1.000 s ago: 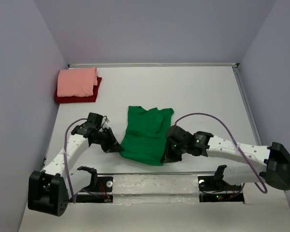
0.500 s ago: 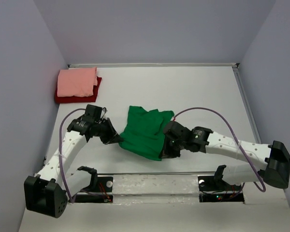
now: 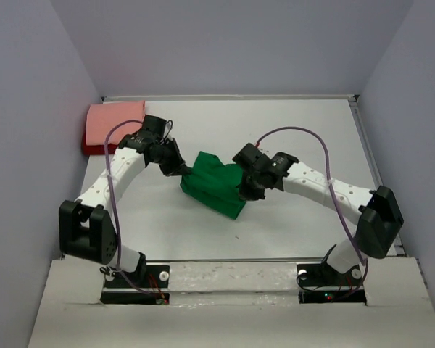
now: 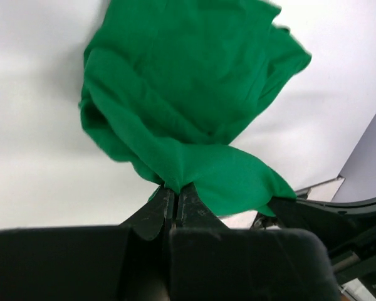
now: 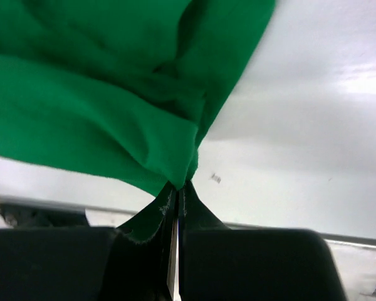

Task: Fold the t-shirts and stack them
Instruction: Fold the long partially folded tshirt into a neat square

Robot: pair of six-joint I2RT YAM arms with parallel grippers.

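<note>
The green tee lies bunched and folded over near the middle of the table, held at two sides. The left gripper is at its left edge and the right gripper at its right edge. From above, the fingertips of both are hidden by the wrist housings and the cloth, so the grip cannot be read from that view. The left wrist view shows it: the jaws are pressed together with no gap, a thin pinch of green cloth is caught between the tips, and the rest of the tee spreads away from them in loose folds. The top of the tee is cut off by the frame edge there, and a dark part at lower right shows too little to identify. The right wrist view shows the same condition: jaws closed flat on a fold of green cloth, with the tee running out of the frame at the top and left. The pinched edges are lifted off the table, and sleeves and collar cannot be made out in any view. At the far left corner the pink tee lies folded on the red tee, of which only a narrow strip shows along the near side. The left arm crosses in front of the stack and hides its near right corner
</note>
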